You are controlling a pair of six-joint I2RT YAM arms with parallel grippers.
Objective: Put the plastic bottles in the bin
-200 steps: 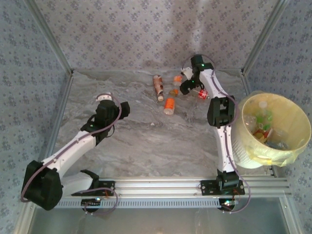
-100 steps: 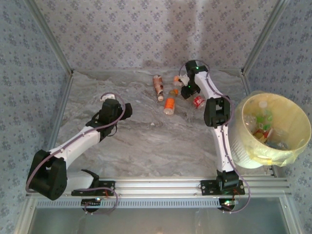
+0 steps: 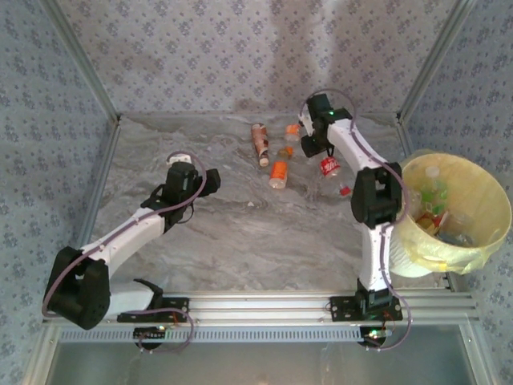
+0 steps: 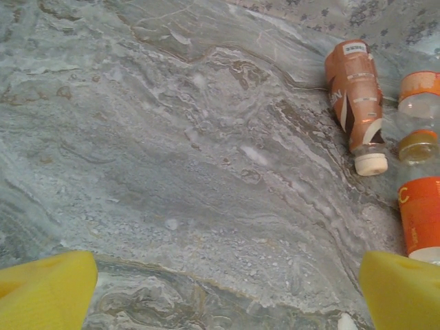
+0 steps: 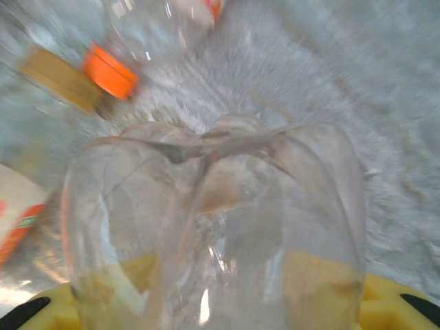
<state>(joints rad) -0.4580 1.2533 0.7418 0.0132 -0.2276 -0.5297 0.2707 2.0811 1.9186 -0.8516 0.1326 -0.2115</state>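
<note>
Plastic bottles [image 3: 277, 173] lie beside right claw [image 5: 220, 306] clenched on clear bottle [image 5: 220, 206]; left claw [image 4: 223, 292] released.

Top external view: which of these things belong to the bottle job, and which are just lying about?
Job:
- clear plastic bottle, held in the right gripper
- brown-labelled white-capped bottle and orange-labelled bottle, lying on the grey marbled table
- round white bin with pale yellow liner, with bottles inside

Lying about:
- small white speck on the table

bottle [image 5: 213, 227]: clear glossy plastic | table [image 4: 172, 172]: matt marbled stone-look | bin [image 3: 461, 255]: pale-yellow plastic liner
</note>
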